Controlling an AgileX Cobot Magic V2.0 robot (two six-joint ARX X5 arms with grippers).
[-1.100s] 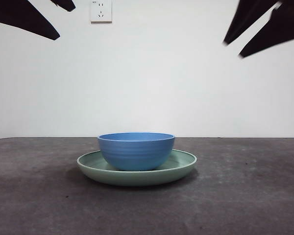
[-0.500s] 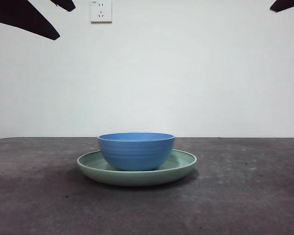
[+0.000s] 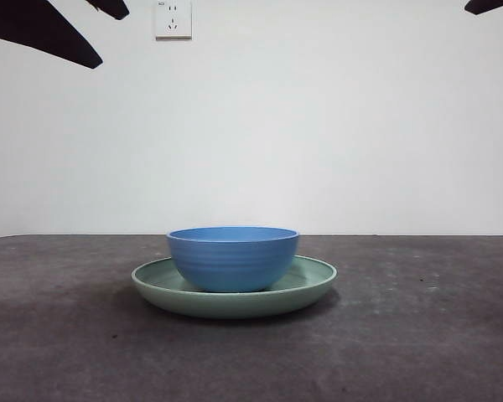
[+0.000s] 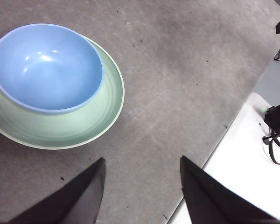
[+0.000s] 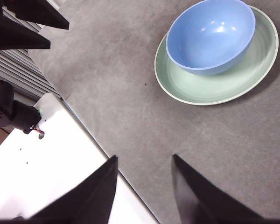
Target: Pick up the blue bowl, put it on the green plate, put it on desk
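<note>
Left hand (image 4: 140, 186): we see both black jaws spread apart with nothing between them, raised above bare bench (image 4: 177, 84), the dishes off to one side and well clear of the tips. Right hand (image 5: 142, 186): same condition, jaws parted and empty, held high over the bench near its edge, where a white surface (image 5: 46, 158) begins beside the grey top. Neither hand touches anything. In the front view we note only black tips at the two top corners, a larger dark shape at the upper left and a small sliver at the upper right; we cannot match them to arms from that view alone. Moving outward to the dishes: the blue bowl (image 3: 233, 258) sits upright inside the green plate (image 3: 314, 280), and the plate rests flat on the bench near the middle of the front view. Both wrist views show the bowl set off-centre in the plate, close to one part of the rim, leaving a broad crescent of pale green on the other side. The bowl's inside is empty, with a few light glints. Faint ridges show on its outer wall. Behind the bench we record a plain white wall with a white socket plate (image 3: 173, 18) high up.
</note>
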